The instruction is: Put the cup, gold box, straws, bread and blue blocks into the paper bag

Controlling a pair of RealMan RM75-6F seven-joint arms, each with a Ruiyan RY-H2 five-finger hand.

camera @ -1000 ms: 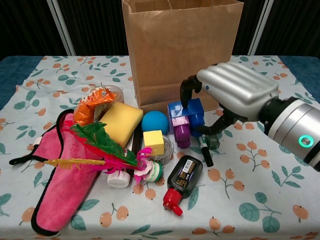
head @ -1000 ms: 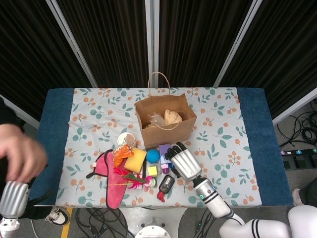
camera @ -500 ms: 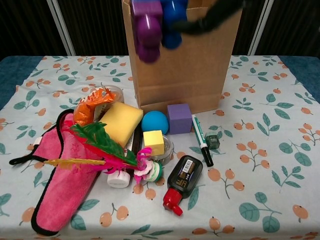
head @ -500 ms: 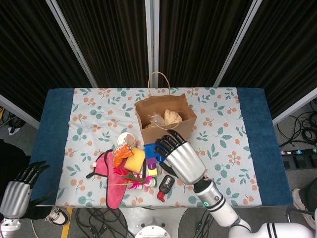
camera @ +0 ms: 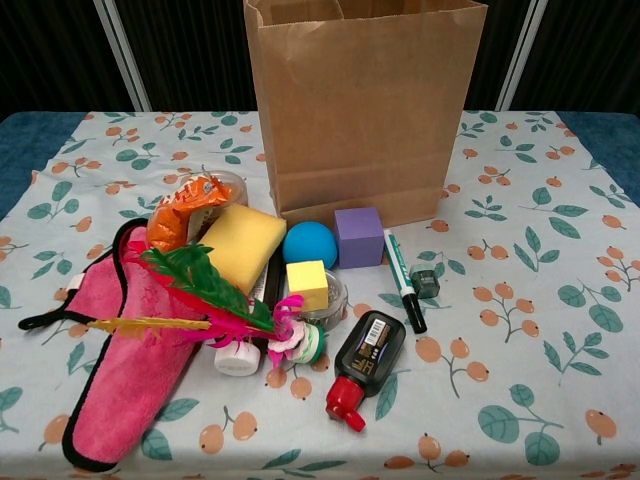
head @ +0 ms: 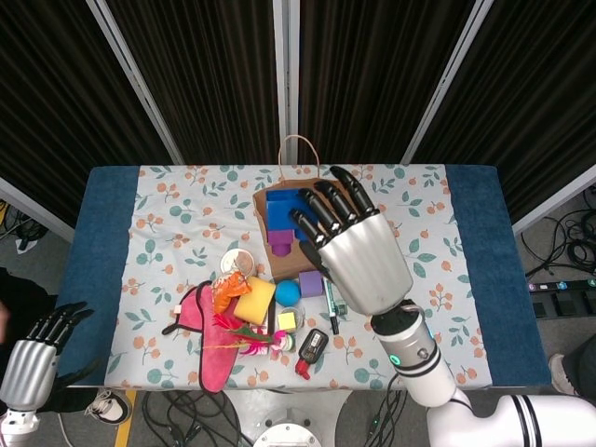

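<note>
Just past the fingertips of the right hand [head: 358, 251], over the mouth of the paper bag [head: 260, 219]: blue blocks [head: 284, 209] with a purple piece on their near side. Seen from the head view only, raised high and close to the camera, back of the hand up, fingers [head: 328, 200] stretched long and slightly fanned toward the bag. Gripping the blocks, not merely hovering next to them; contact point hidden beneath the hand.

Below the hand's thumb side, on the table [head: 424, 219]: purple cube [head: 311, 283], then blue ball [head: 287, 292] just left of it, touching or nearly so. Under the heel of the hand, partly covered: green-and-white marker [head: 331, 300]. Farther out to the left of the hand: yellow sponge [head: 253, 299] and pink cloth [head: 216, 349], well apart from it.

Far from all this, off the table's near-left corner: left hand [head: 33, 358], low, fingers apart and pointing up, holding nothing.

Neither hand showing in the chest view; only the bag standing upright behind the clutter.
</note>
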